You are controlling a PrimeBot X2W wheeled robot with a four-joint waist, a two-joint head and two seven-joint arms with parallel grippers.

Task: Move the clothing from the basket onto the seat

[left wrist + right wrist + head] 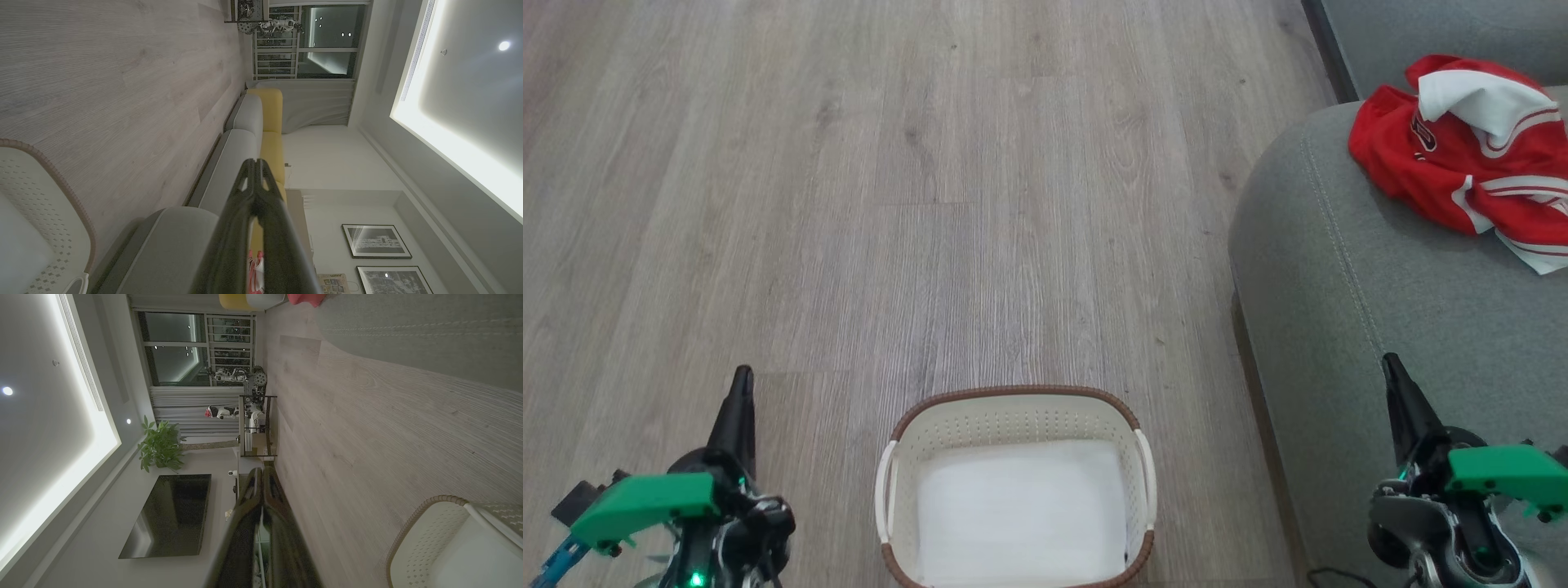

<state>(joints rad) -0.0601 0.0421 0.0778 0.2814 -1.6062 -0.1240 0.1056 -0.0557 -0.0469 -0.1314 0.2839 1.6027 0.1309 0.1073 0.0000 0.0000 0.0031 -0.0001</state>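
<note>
- The basket (1013,394) sits on the wood floor (931,204), a flat white liner sheet (1021,506) lying across its bottom.
- The clothing (1462,155) — red, with white trim and stripes — lies crumpled beyond the basket and off to its right, well apart from it.
- It rests on the grey-green seat (1339,310), whose rounded, stitched edge runs just right of the basket.
- Left gripper (742,376) is left of the basket, over bare floor, its fingers pressed together and gripping nothing.
- Right gripper (1390,361) is right of the basket, over the seat's front edge — fingers closed tight and empty too.
</note>
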